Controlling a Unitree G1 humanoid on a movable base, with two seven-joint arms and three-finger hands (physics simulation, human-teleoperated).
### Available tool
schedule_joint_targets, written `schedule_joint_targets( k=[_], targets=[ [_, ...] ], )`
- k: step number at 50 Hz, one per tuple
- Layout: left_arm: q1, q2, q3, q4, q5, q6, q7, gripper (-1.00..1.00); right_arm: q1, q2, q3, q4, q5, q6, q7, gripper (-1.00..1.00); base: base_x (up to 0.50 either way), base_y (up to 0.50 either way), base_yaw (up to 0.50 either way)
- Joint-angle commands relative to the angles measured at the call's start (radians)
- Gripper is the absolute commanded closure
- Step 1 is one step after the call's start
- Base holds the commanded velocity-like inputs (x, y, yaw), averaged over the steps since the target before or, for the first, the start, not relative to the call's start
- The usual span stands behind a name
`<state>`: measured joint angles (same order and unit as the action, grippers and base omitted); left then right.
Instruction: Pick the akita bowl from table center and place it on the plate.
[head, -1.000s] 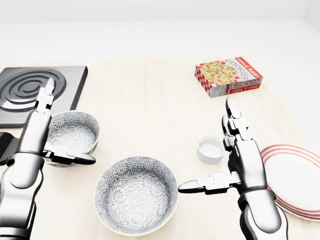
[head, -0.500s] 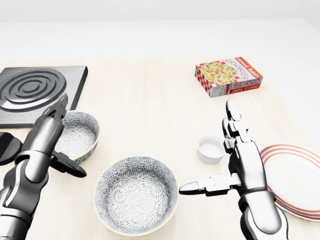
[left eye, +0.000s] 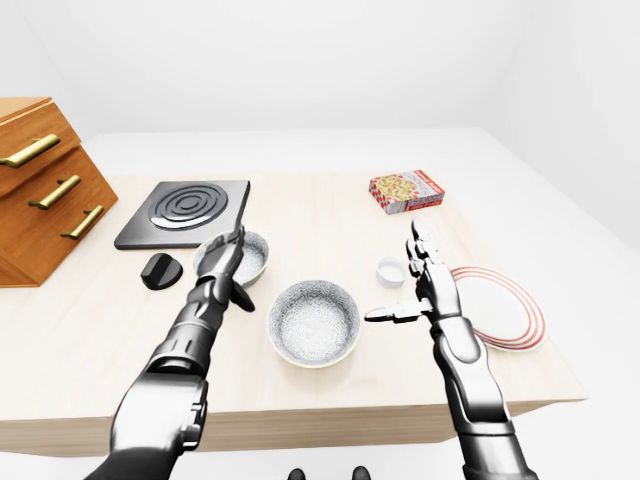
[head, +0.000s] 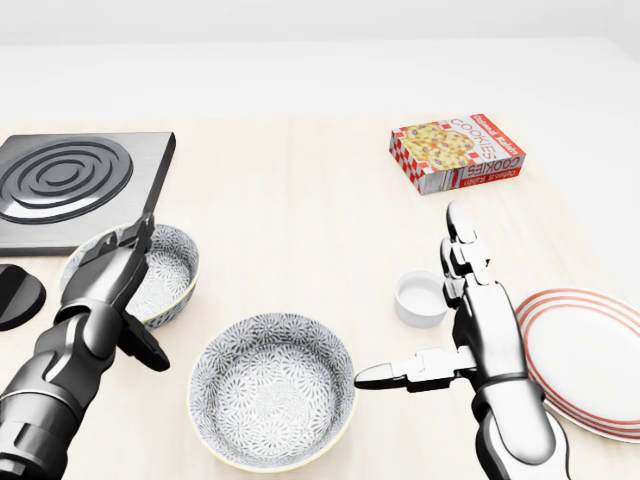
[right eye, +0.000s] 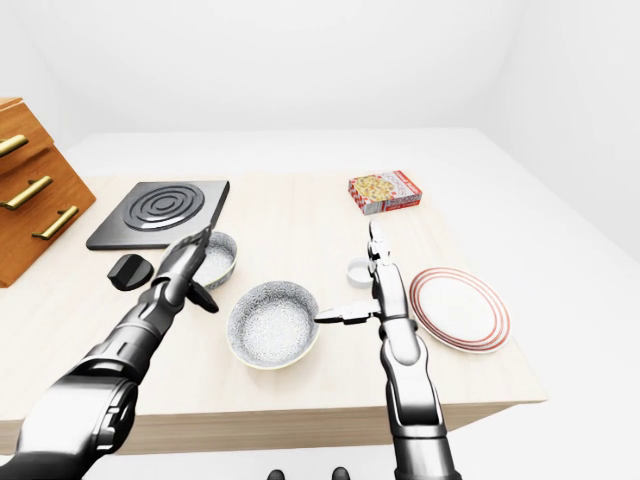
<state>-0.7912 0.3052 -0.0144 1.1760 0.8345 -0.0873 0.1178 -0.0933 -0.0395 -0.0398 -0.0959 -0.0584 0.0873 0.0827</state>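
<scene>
The akita bowl (head: 272, 400), large with a grey speckled pattern, sits at the table's middle, low in the head view. The red-rimmed white plate (head: 590, 360) lies at the right edge. My right hand (head: 455, 335) stands open between the two, fingers upright and thumb pointing left, its tip just short of the bowl's rim. My left hand (head: 135, 295) is open too, hovering over the near side of a smaller patterned bowl (head: 165, 262) to the left. Neither hand holds anything.
A small white ramekin (head: 420, 298) stands just behind my right hand. A cookie box (head: 457, 152) lies at the upper right and a black hob plate (head: 70, 185) at the upper left, with a black knob (head: 15, 295) below it. A wooden drawer cabinet (left eye: 40, 190) stands far left.
My left hand has dropped and moved slightly to the right, from over the hob's edge to the small bowl. The right hand has barely moved.
</scene>
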Motion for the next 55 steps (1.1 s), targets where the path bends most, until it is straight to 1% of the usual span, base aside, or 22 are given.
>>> schedule_joint_targets(
  k=[1,9,10,11,12,13,14,15,17,18,19,20,21,23,24,30,31,32,34,35,45,55],
  targets=[
    [-0.046,-0.01,-0.022,0.103,0.058,0.0,0.005,-1.0,-0.01,0.002,0.003,0.016,-0.003,0.0,-0.005,-1.0,0.0,0.0,0.0],
    [-0.064,-0.015,-0.036,0.133,0.111,0.0,-0.006,-1.0,-0.006,0.003,0.007,0.017,-0.005,0.0,-0.008,-1.0,0.0,0.0,0.0],
    [-0.066,-0.015,-0.038,0.135,0.121,0.004,-0.004,-1.0,-0.005,0.004,0.008,0.017,-0.005,0.0,-0.008,-1.0,0.0,0.0,0.0],
    [-0.069,-0.015,-0.039,0.14,0.13,0.018,-0.004,-1.0,-0.003,0.004,0.009,0.015,-0.006,0.0,-0.007,-1.0,0.0,0.0,0.0],
    [-0.07,-0.015,-0.038,0.141,0.135,0.022,-0.003,-1.0,-0.003,0.005,0.009,0.015,-0.006,0.0,-0.007,-1.0,0.0,0.0,0.0],
    [-0.071,-0.015,-0.044,0.144,0.15,0.04,-0.003,-1.0,-0.002,0.004,0.008,0.015,-0.005,0.0,-0.006,-1.0,0.0,0.0,0.0],
    [-0.071,-0.015,-0.045,0.146,0.158,0.048,-0.004,-1.0,-0.002,0.003,0.008,0.015,-0.005,0.0,-0.006,-1.0,0.0,0.0,0.0],
    [-0.069,-0.016,-0.049,0.15,0.173,0.071,-0.003,-1.0,0.003,0.002,0.006,0.012,-0.004,0.0,-0.004,-1.0,0.0,0.0,0.0],
    [-0.069,-0.017,-0.049,0.153,0.189,0.089,-0.002,-1.0,0.004,0.002,0.004,0.012,-0.003,0.0,-0.003,-1.0,0.0,0.0,0.0],
    [-0.069,-0.017,-0.048,0.153,0.191,0.089,-0.002,-1.0,0.004,0.002,0.004,0.012,-0.003,0.0,-0.003,-1.0,0.0,0.0,0.0],
    [-0.068,-0.019,-0.049,0.156,0.199,0.101,-0.003,-1.0,0.005,0.001,0.003,0.013,-0.003,0.0,-0.002,-1.0,0.0,0.0,0.0],
    [-0.068,-0.021,-0.055,0.158,0.213,0.12,-0.002,-1.0,0.005,0.001,0.003,0.014,-0.003,0.0,-0.001,-1.0,0.0,0.0,0.0],
    [-0.067,-0.022,-0.056,0.16,0.223,0.129,-0.003,-1.0,0.005,0.001,0.002,0.016,-0.002,0.0,-0.001,-1.0,0.0,0.0,0.0],
    [-0.066,-0.026,-0.05,0.162,0.227,0.159,-0.016,-1.0,0.005,0.0,0.002,0.016,-0.002,0.0,0.001,-1.0,0.0,0.0,0.0],
    [-0.065,-0.027,-0.055,0.165,0.241,0.175,-0.017,-1.0,0.005,-0.001,0.0,0.016,-0.001,0.0,0.002,-1.0,0.0,0.0,0.0],
    [-0.067,-0.035,-0.053,0.168,0.265,0.175,-0.043,-1.0,-0.001,-0.002,-0.003,0.026,0.0,0.0,0.003,-1.0,0.0,0.0,0.0],
    [-0.083,-0.04,-0.057,0.148,0.268,0.175,-0.077,-0.34,-0.003,-0.003,-0.003,0.031,-0.001,0.0,0.002,-1.0,0.0,0.0,0.0],
    [-0.085,-0.04,-0.057,0.146,0.268,0.175,-0.083,0.08,-0.004,-0.003,-0.003,0.032,-0.001,0.0,0.002,-1.0,0.0,0.0,0.0],
    [-0.084,-0.038,-0.058,0.142,0.271,0.175,-0.088,0.78,-0.007,-0.003,-0.004,0.033,0.0,0.0,0.002,-1.0,0.0,0.0,0.0],
    [-0.082,-0.038,-0.058,0.142,0.271,0.175,-0.088,1.0,-0.007,-0.003,-0.004,0.035,0.0,0.0,0.001,-1.0,0.0,0.0,0.0],
    [-0.084,-0.035,-0.056,0.135,0.267,0.175,-0.133,1.0,-0.002,-0.005,-0.007,0.04,0.0,0.0,0.002,-1.0,0.0,0.0,0.0],
    [-0.087,-0.028,-0.05,0.129,0.256,0.175,-0.137,1.0,-0.003,-0.005,-0.006,0.037,0.0,0.0,0.003,-1.0,0.0,0.0,0.0]
  ],
)
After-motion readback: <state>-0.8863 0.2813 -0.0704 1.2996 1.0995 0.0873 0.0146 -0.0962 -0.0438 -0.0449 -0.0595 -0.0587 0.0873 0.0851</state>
